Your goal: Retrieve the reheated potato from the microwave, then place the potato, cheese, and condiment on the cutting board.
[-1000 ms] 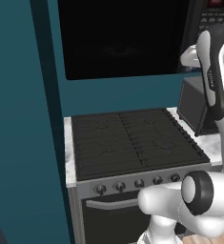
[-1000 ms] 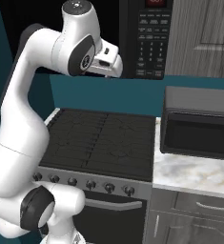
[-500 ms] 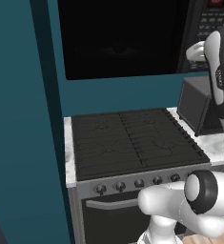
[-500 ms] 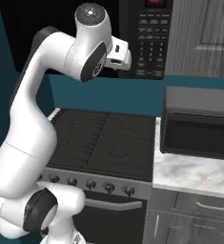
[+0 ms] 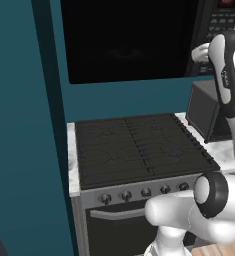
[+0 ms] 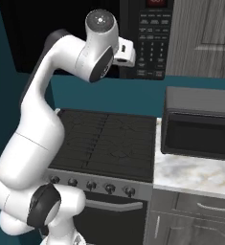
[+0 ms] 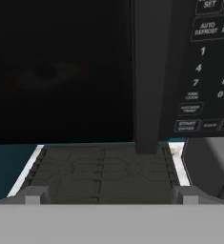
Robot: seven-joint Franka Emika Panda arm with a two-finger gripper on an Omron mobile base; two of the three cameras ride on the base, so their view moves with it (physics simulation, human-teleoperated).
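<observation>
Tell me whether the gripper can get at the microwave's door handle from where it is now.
Probably yes. The gripper is open and faces the microwave, with the vertical door handle straight ahead. Nothing stands between them, though it is not touching yet.

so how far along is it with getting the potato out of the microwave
Nothing looks done: the microwave door is shut. In hand: the open, empty pincer faces the door's vertical handle beside the keypad, above the stove. Left: open the door, get the potato out, load the board.
</observation>
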